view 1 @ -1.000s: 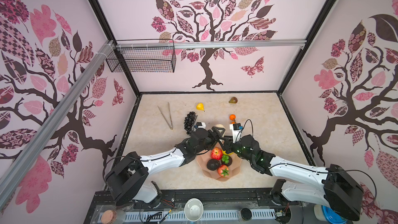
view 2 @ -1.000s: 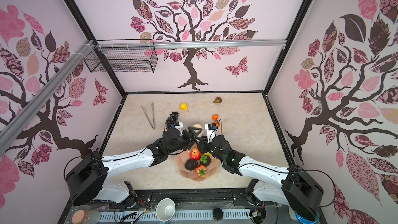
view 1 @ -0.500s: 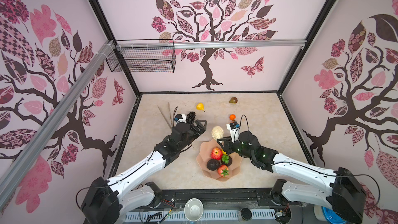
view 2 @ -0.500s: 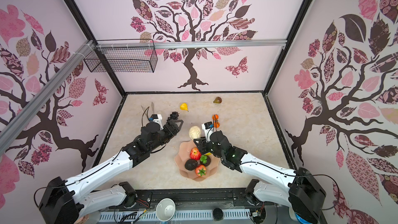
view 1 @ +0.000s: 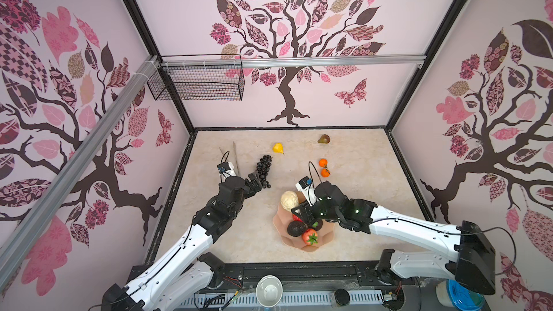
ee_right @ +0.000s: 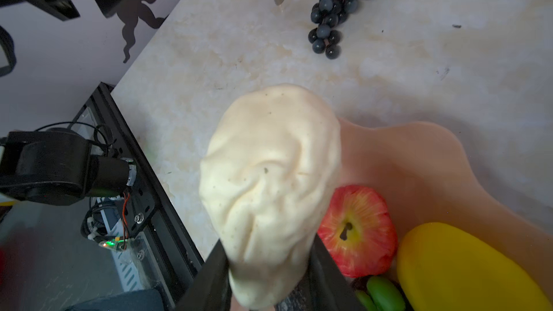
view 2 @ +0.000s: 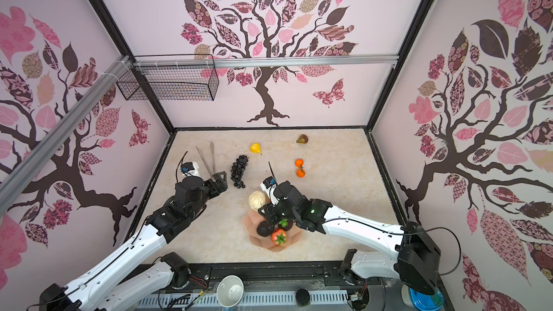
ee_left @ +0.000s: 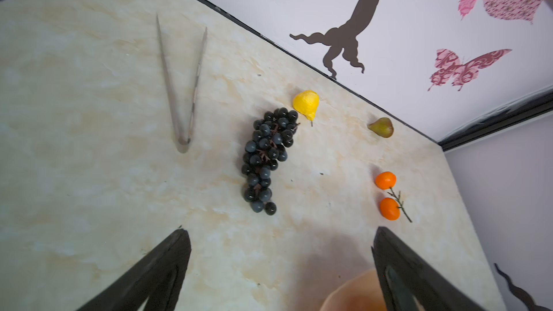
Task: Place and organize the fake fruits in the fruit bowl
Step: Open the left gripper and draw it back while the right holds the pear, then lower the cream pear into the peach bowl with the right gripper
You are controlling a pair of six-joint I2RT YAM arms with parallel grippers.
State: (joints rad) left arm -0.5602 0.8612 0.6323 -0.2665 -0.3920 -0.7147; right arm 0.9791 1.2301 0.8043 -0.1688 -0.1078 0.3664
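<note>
Top views: both show the left claw [view 1: 257,181] with its jaws spread wide and nothing between them, placed at the near end of the black grape bunch [view 1: 264,166]. The right claw [view 1: 297,211] is closed on the cream pear [view 1: 288,200], which sits at the far rim of the fruit bowl [view 1: 279,223]. You cannot tell whether the pear touches that rim. Inside the bowl you see a dark avocado [view 1: 295,228] and a red fruit with a green calyx [view 1: 309,236], touching each other. On the desk [view 1: 359,157], outside the bowl, lie the grape bunch, a small yellow pear [view 1: 277,148], a brown-green pear [view 1: 323,138] at the far edge, and two oranges [view 1: 322,163] on one twig. You find the metal tongs [view 2: 206,160] just left of the grapes.

Left wrist view: both fingers [ee_left: 155,270] stand far apart and empty. The grape bunch lies ahead of them, clear of both. Part of the bowl's rim shows beside one finger.

Right wrist view: the two fingers [ee_right: 209,285] grip the cream pear from both sides near one end. Beyond it, in the bowl, note a red apple [ee_right: 357,231], a yellow lemon [ee_right: 466,267] and a green piece [ee_right: 383,294], packed close together.
</note>
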